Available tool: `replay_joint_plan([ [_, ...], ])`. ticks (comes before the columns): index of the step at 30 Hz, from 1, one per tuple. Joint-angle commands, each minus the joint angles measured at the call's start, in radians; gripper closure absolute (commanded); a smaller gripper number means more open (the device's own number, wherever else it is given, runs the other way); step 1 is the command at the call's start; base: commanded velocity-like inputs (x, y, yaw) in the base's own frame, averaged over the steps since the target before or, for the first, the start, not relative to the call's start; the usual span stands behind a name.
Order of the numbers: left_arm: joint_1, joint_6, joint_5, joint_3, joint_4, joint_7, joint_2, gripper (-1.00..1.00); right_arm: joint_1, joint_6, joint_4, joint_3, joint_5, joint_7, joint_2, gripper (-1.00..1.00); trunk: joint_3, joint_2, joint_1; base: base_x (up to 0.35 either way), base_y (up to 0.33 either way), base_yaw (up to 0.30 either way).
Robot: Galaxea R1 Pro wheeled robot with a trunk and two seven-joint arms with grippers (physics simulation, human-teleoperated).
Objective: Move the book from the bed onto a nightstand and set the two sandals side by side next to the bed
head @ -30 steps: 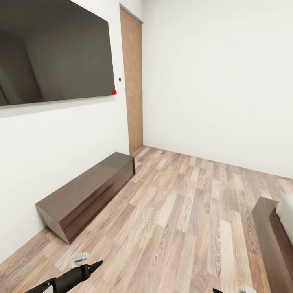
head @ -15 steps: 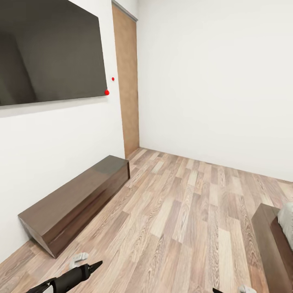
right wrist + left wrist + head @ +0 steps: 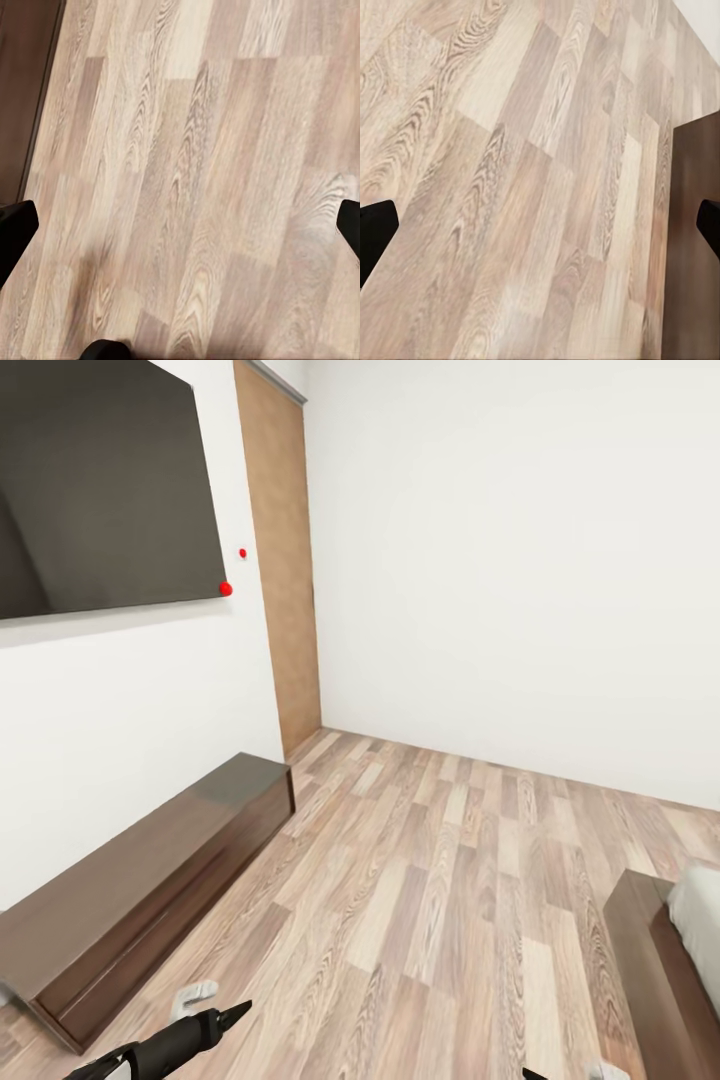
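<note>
A corner of the bed shows at the lower right of the head view, with its dark brown frame (image 3: pixel 650 950) and a strip of light grey mattress (image 3: pixel 702 920). The book, the sandals and the nightstand are out of view. My left arm (image 3: pixel 180 1042) reaches in at the bottom left above the plank floor. In the left wrist view my left gripper (image 3: pixel 540 229) is open, its black fingertips (image 3: pixel 375 236) far apart over bare floor. In the right wrist view my right gripper (image 3: pixel 180 225) is open too, over floor planks.
A long low dark TV bench (image 3: pixel 150 880) runs along the left wall under a big dark screen (image 3: pixel 100 490). A wooden door (image 3: pixel 280 560) stands in the far corner. Wood-plank floor (image 3: pixel 440 880) stretches between bench and bed. A dark brown edge (image 3: pixel 694 247) borders the left wrist view.
The whole picture has shifted: screen, door and bench slid left and the bench looks nearer, so the camera has turned right. The arms hold the same place in the view.
</note>
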Motion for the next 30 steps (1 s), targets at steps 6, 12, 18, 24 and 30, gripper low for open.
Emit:
replay_joint_plan([
  [6,-0.001,-0.006,0.002,-0.004,0.001,-0.002,0.000,-1.00,-0.001,-0.004,0.001,0.008,-0.006,0.002,0.000,-1.00,-0.001,0.000,0.000,0.292,-0.105,-0.002],
  [12,-0.001,-0.006,0.002,-0.004,0.001,-0.002,0.000,-1.00,-0.001,-0.004,0.001,0.008,-0.006,0.001,0.000,-1.00,-0.001,0.000,0.000,0.308,-0.032,0.000],
  [18,-0.001,-0.006,0.003,-0.004,0.001,-0.002,0.000,-1.00,-0.001,-0.004,0.001,0.008,-0.006,0.001,0.000,-1.00,-0.001,0.000,0.000,0.325,-0.002,-0.010],
  [24,-0.001,-0.006,0.002,-0.004,0.001,-0.002,0.000,-1.00,-0.001,-0.004,0.001,0.008,-0.006,0.001,0.000,-1.00,-0.001,0.000,0.000,0.328,0.000,-0.185],
  [30,-0.001,-0.006,0.002,-0.004,0.001,-0.002,0.000,-1.00,-0.001,-0.004,0.001,0.008,-0.006,0.001,0.000,-1.00,-0.001,0.000,0.000,0.328,0.000,-0.089],
])
